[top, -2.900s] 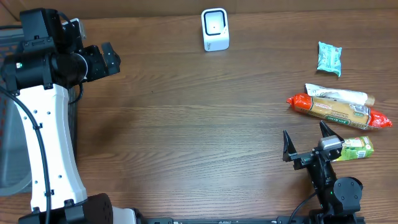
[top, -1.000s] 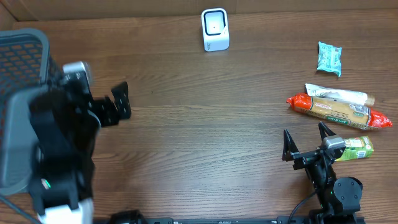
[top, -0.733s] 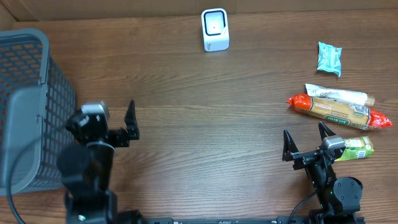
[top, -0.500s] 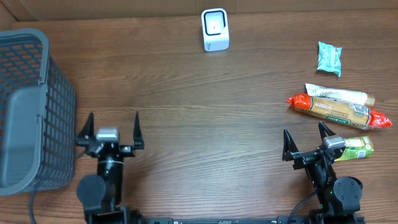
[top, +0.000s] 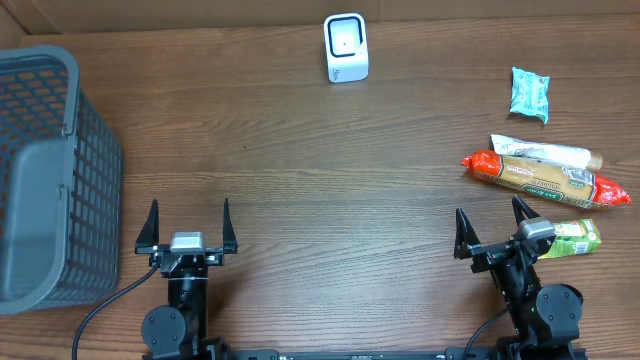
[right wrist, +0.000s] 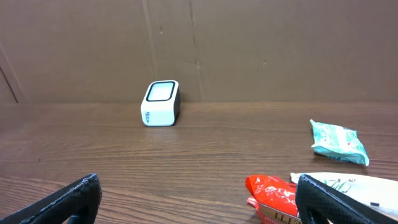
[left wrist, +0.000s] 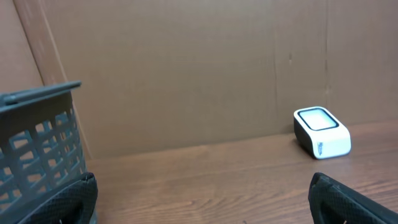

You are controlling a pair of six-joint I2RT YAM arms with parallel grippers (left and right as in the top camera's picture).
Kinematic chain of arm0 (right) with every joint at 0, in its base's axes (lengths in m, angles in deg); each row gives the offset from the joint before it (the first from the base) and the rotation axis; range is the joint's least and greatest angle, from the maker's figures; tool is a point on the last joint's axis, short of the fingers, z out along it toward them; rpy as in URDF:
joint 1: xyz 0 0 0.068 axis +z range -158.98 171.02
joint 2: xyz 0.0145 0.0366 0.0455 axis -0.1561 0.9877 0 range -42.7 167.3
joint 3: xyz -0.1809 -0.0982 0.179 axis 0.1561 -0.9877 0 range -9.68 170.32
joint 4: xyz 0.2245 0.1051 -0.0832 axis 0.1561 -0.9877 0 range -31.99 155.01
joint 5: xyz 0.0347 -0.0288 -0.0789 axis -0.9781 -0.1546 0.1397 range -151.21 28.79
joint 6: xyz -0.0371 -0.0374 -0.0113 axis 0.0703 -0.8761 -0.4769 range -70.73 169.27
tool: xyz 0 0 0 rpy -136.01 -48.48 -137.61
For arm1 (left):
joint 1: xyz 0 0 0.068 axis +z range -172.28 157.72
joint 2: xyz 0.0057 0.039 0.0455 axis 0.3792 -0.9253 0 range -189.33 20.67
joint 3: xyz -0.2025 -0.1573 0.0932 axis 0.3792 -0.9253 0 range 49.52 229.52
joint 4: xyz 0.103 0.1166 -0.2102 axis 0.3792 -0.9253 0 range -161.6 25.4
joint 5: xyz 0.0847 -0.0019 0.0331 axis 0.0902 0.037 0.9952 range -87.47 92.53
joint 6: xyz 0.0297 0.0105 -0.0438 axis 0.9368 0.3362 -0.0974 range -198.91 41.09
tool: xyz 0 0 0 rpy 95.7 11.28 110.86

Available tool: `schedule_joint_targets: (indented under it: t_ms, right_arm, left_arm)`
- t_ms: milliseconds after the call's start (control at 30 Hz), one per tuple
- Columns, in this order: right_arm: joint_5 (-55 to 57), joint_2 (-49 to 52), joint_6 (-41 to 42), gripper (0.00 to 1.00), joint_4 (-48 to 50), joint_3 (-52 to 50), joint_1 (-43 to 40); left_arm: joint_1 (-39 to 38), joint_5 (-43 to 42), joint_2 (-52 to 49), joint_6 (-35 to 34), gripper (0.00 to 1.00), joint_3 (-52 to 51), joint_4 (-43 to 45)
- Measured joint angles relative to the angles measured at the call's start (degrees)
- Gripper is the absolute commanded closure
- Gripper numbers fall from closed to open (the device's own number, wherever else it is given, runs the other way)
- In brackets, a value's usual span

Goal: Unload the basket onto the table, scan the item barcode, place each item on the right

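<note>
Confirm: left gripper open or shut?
Open. Overhead, the left gripper shows its fingers spread wide with nothing held between; in its wrist view they sit at opposite frame edges.

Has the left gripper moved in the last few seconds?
Yes. The left gripper has drawn back toward the near edge of the table, farther from the white barcode scanner. It now sits open beside the grey basket, by its near right corner.

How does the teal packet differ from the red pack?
Colour: the teal packet is pale teal; the red pack is red with a tan label. Shape: the teal packet is short and squarish, the red pack long and tube-like. Neighbours: the teal packet lies alone, the red pack right beside a white wrapper. Both lie flat on the table, right side.
</note>
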Motion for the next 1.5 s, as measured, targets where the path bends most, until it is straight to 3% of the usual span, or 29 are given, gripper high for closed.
schedule_joint_targets:
  t_ms: [200,400,1500]
  right_arm:
    - [0.0,0.0,0.0,0.0,0.02,0.0,0.0]
    - [0.0,0.0,0.0,0.0,-0.04,0.0,0.0]
    - [0.0,0.0,0.0,0.0,0.02,0.0,0.0]
  left_arm:
    - [0.0,0.81,0.0,1.14,0.0,-0.31,-2.49]
    - [0.0,1.07,0.09,1.51,0.0,-0.57,-12.9]
    - [0.0,0.76,0.11,1.46,0.0,-0.57,-12.66]
